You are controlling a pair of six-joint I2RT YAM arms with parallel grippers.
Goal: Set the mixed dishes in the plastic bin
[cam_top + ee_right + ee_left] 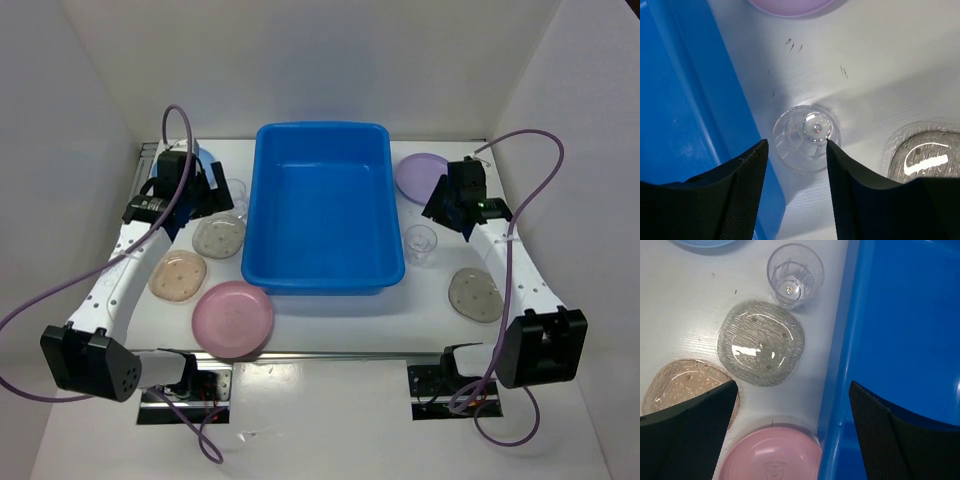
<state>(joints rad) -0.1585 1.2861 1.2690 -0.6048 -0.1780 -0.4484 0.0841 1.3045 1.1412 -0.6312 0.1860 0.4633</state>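
**Hidden / cropped bits**

Top view: light blue plate point(207, 157) mostly behind left gripper point(203, 197). Left wrist: pink plate point(772, 455) cut by btm edge, beige speckled plate point(680, 382) partly under a finger point(685, 440); bin point(900, 315) runs off frame. Right wrist: lavender plate point(790, 6) cropped at top, grey plate point(925, 155) cut by rt edge.

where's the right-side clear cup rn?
Top view: the clear cup stands on the table just right of the blue bin, between the lavender plate and the grey plate.
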